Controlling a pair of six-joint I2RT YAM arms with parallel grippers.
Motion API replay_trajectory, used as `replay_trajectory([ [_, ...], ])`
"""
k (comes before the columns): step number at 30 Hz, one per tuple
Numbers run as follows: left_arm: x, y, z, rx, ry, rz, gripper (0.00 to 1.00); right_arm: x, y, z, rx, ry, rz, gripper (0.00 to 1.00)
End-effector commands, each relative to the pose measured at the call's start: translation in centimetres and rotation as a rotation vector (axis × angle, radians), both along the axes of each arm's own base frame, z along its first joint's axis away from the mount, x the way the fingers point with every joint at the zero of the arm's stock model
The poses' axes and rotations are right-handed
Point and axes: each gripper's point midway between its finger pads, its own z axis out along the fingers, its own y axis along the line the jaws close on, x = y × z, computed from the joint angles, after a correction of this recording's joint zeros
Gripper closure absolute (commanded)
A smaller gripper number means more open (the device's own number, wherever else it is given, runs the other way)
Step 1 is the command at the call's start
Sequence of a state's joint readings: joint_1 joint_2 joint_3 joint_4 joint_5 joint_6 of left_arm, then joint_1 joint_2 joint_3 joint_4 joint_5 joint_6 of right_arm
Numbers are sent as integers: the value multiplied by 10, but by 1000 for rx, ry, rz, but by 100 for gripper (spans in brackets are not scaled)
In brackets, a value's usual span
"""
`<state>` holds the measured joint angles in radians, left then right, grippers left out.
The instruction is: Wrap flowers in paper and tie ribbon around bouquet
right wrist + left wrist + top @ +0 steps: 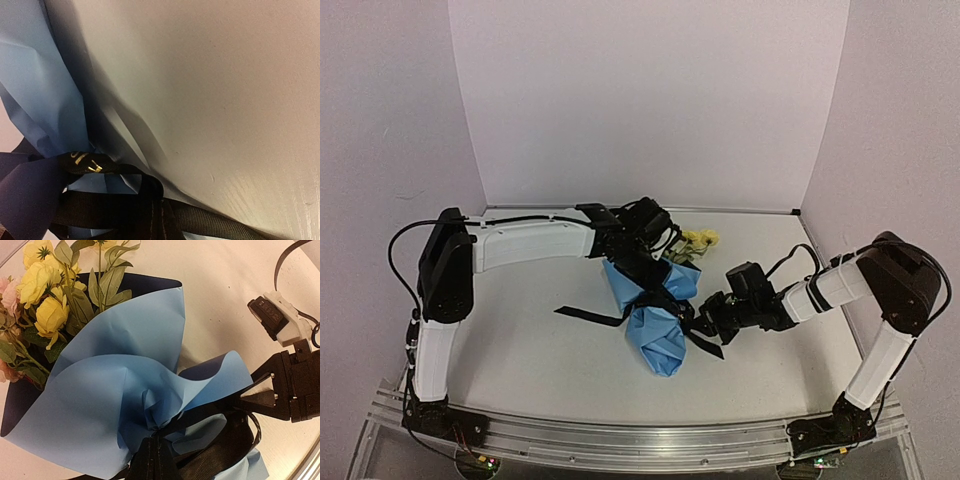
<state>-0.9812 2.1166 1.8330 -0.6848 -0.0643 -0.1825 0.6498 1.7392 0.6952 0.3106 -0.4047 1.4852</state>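
The bouquet lies mid-table, its yellow and pink flowers (698,240) (47,300) pointing to the back. Light blue paper (660,340) (115,390) (35,85) is bunched round the stems, with the navy face showing at the edges. The black ribbon (588,316) (220,455) (90,205) crosses the pinched waist, and its tails trail left and right. My left gripper (655,285) (154,436) comes from behind, shut at the waist with ribbon at its tips. From the right, my right gripper (698,318) (250,397) (161,200) is shut on a ribbon strand.
White walls close the table at the back and both sides. A metal rail (620,430) runs along the near edge between the arm bases. One loose ribbon end (285,255) lies on the table in front of the right gripper.
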Motion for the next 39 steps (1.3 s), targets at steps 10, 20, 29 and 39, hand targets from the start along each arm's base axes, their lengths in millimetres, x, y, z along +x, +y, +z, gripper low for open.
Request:
replay_trajectory([
  [10, 5, 4, 40, -83, -66, 13, 100, 10, -37, 37, -209, -157, -15, 100],
  [20, 7, 6, 43, -94, -73, 21, 100, 17, -45, 65, -327, -254, 17, 100],
  [29, 6, 8, 43, -104, -75, 22, 100, 29, -40, 88, -380, -342, 65, 100],
  [39, 7, 12, 43, -116, -72, 33, 100, 43, -22, 119, -444, -442, 138, 100],
])
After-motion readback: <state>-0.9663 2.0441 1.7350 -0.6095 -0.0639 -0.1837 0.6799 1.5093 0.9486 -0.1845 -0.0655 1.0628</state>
